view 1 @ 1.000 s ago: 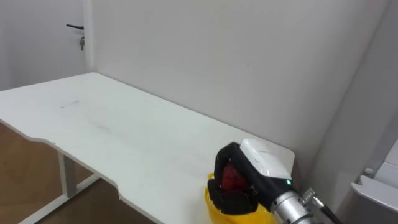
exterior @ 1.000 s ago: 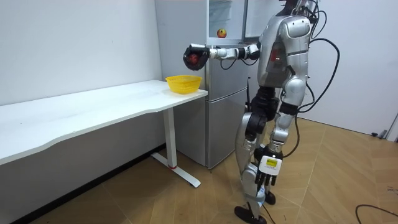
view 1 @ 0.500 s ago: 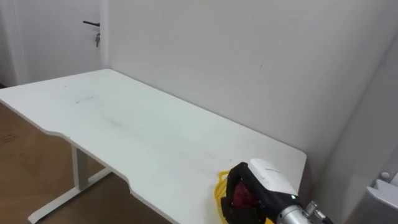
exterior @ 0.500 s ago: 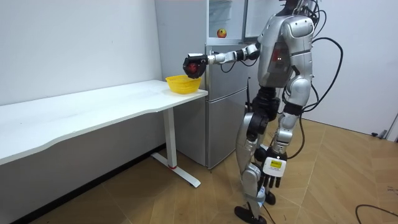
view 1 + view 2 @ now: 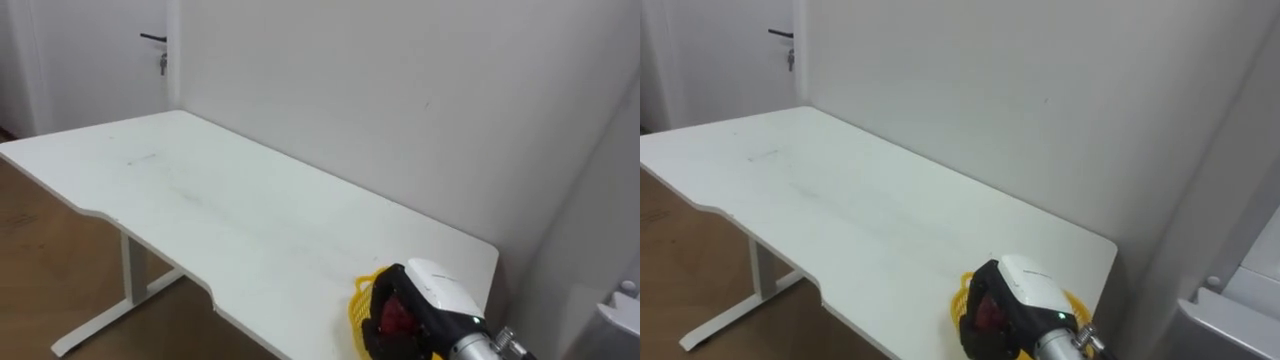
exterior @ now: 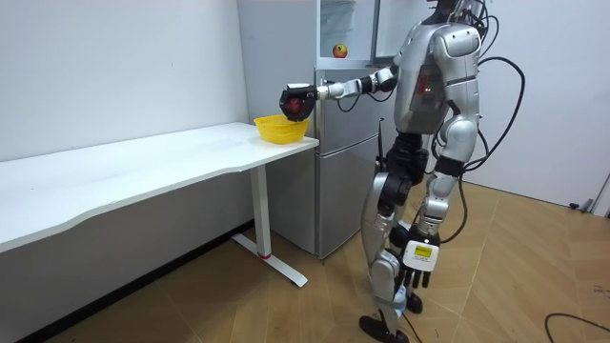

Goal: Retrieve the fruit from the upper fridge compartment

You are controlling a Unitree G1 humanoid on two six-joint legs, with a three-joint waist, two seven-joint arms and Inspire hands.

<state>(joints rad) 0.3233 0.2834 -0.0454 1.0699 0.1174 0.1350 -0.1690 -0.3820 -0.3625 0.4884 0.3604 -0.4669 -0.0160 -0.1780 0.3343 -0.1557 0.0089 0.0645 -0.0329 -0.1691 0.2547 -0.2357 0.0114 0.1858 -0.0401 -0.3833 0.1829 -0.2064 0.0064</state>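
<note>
- My right hand [image 5: 428,298] is curled round the red fruit [image 5: 397,318], directly over the bowl [image 5: 357,306] at the table's [image 5: 200,205] end, by the fridge [image 6: 345,143].
- My left hand [image 6: 412,278] hangs slack beside my leg.

No lettering or number is legible anywhere; the yellow label on my left hand is too small to read.

Wht table [image 5: 230,215] along wall [image 5: 400,80], door [image 5: 100,60] at far end.
</note>
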